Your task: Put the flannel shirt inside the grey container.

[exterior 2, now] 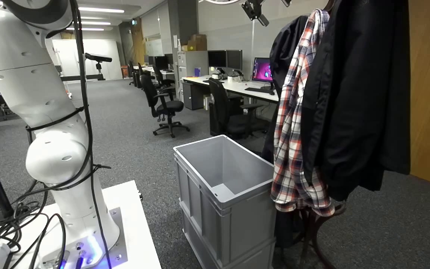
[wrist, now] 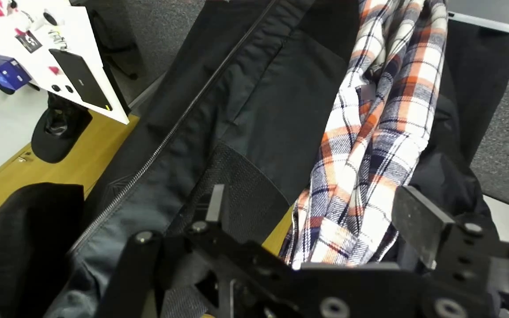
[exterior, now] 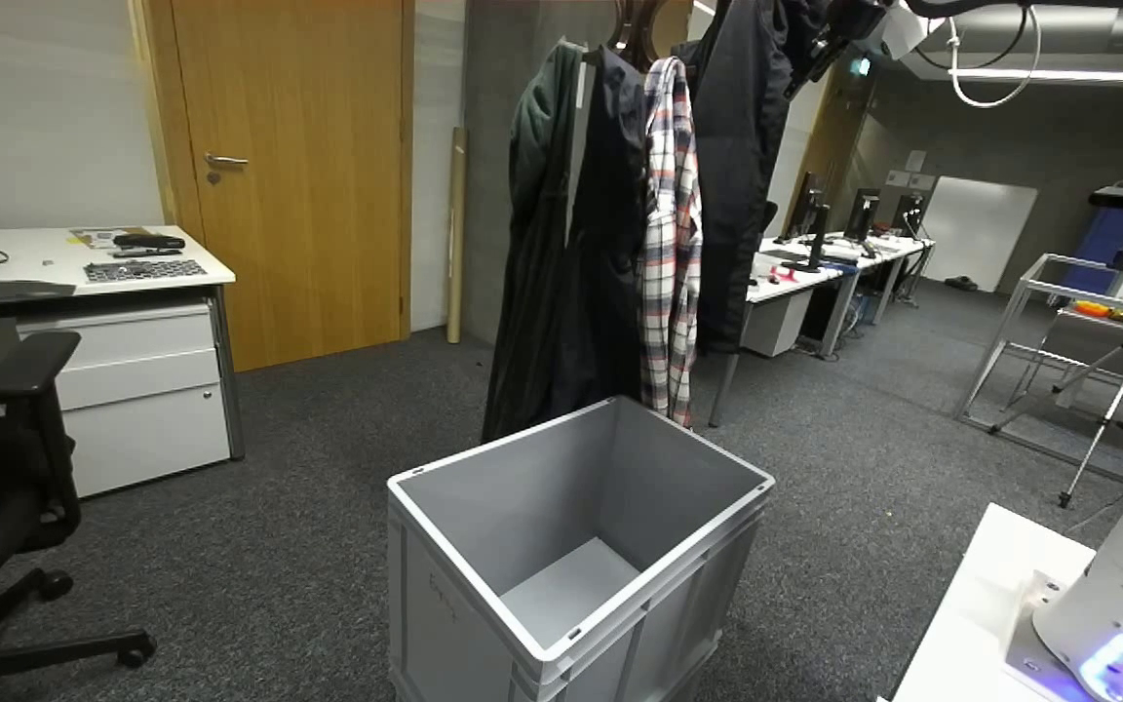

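The flannel shirt point(exterior: 671, 234), checked red, white and dark, hangs between dark garments; it also shows in an exterior view point(exterior 2: 291, 134) and in the wrist view point(wrist: 374, 145). The grey container point(exterior: 459, 614) stands below, in front of the clothes; it shows too in an exterior view point(exterior 2: 252, 220) and its rim at the wrist view's top right point(wrist: 502, 29). My gripper point(exterior: 803, 70) is high, near the top of the garments, and its tips show in an exterior view point(exterior 2: 274, 12). In the wrist view my gripper point(wrist: 314, 203) is open, fingers wide apart. The shirt appears between them, seemingly untouched; depth is unclear.
Black jackets point(exterior 2: 364, 93) hang close beside the shirt, and one point(wrist: 254, 101) fills much of the wrist view. A brown coat stand point(exterior 2: 317, 243) carries the clothes. The robot's white table point(exterior: 981, 604), a desk point(exterior: 11, 253) and an office chair point(exterior: 6, 468) stand around.
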`<state>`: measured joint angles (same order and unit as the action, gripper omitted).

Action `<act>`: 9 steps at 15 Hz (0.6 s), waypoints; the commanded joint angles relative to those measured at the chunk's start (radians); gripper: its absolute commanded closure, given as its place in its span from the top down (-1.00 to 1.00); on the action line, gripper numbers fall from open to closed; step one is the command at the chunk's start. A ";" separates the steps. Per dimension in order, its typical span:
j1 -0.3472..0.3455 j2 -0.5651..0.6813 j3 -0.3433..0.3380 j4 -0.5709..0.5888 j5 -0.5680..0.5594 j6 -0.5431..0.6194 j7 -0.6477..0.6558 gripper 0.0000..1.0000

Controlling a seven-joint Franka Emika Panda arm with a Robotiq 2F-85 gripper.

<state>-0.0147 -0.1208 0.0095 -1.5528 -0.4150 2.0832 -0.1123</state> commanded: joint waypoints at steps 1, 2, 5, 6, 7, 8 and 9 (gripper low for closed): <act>-0.001 0.092 0.006 0.139 -0.022 -0.002 0.020 1.00; 0.001 0.112 0.006 0.168 -0.018 0.000 0.019 1.00; 0.007 0.171 0.003 0.250 -0.015 0.000 0.029 1.00; 0.010 0.192 0.001 0.279 -0.011 -0.001 0.037 1.00; 0.012 0.212 0.000 0.307 -0.004 -0.001 0.048 1.00; 0.009 0.227 0.005 0.324 -0.002 0.007 0.067 1.00; 0.012 0.246 0.005 0.347 0.002 0.016 0.082 1.00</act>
<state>-0.0079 0.0507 0.0117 -1.3165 -0.4142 2.0832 -0.0758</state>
